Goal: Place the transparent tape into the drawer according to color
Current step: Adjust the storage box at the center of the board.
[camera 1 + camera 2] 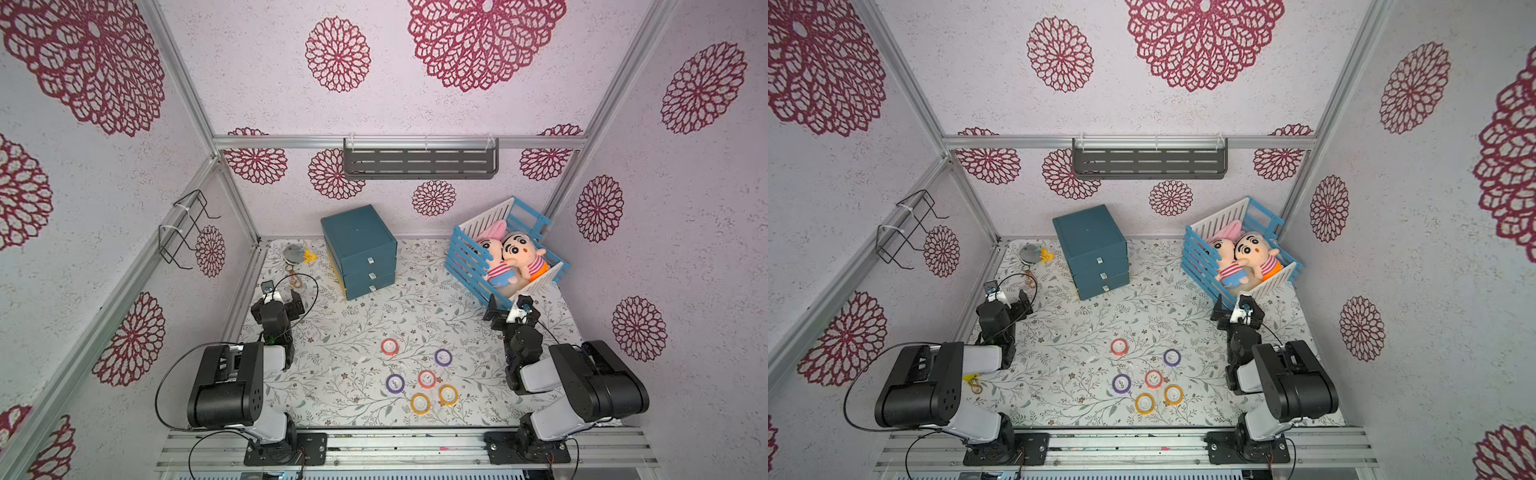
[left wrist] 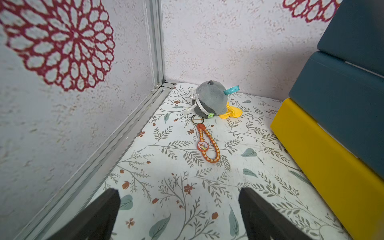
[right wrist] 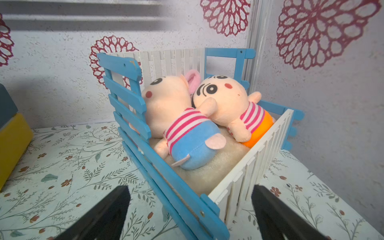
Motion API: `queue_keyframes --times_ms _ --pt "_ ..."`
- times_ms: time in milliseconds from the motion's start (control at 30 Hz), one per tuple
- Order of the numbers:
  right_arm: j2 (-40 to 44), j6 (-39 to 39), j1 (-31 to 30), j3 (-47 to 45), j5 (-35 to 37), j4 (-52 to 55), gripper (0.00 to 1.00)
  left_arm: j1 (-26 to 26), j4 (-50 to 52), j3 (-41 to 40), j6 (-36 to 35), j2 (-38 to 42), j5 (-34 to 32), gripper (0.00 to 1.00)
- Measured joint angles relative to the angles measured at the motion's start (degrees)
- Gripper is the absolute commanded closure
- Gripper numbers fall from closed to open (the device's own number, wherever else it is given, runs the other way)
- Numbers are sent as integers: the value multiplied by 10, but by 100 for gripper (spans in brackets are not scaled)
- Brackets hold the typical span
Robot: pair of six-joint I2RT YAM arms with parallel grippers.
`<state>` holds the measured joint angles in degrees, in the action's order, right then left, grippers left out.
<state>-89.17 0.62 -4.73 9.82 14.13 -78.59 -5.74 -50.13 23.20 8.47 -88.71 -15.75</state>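
Several rolls of transparent tape lie flat on the floral mat near the front: two red (image 1: pixel 390 346) (image 1: pixel 427 378), two purple (image 1: pixel 443 357) (image 1: pixel 395 383) and two yellow-orange (image 1: pixel 448 394) (image 1: pixel 420 403). The teal drawer cabinet (image 1: pixel 359 249) (image 1: pixel 1092 249) stands at the back with its three drawers shut. Its side (image 2: pixel 332 104) shows teal above yellow. My left gripper (image 1: pixel 276 301) (image 2: pixel 178 193) hovers open and empty over bare mat at the left. At the right, my right gripper (image 1: pixel 513 305) (image 3: pixel 190 189) is open and empty, facing the crib corner. Both are far from the rolls.
A blue and white toy crib (image 1: pixel 469 266) (image 3: pixel 133 116) with two plush dolls fills the back right corner. A grey plush (image 2: pixel 209 99) with an orange strap (image 2: pixel 207 145) lies in the back left corner. A grey shelf (image 1: pixel 419 162) and a wire rack (image 1: pixel 187 228) hang on the walls.
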Motion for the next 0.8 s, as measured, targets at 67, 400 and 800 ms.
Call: queue_keyframes --times_ms 67,400,800 --pt "0 0 0 0 0 0 1 0 0 0 0 0 0 3" --pt "0 -1 0 1 -9 6 1 0 0 0 0 0 5 3" --pt "108 -12 -19 -1 2 53 1 0 132 63 6 50 -5 3"
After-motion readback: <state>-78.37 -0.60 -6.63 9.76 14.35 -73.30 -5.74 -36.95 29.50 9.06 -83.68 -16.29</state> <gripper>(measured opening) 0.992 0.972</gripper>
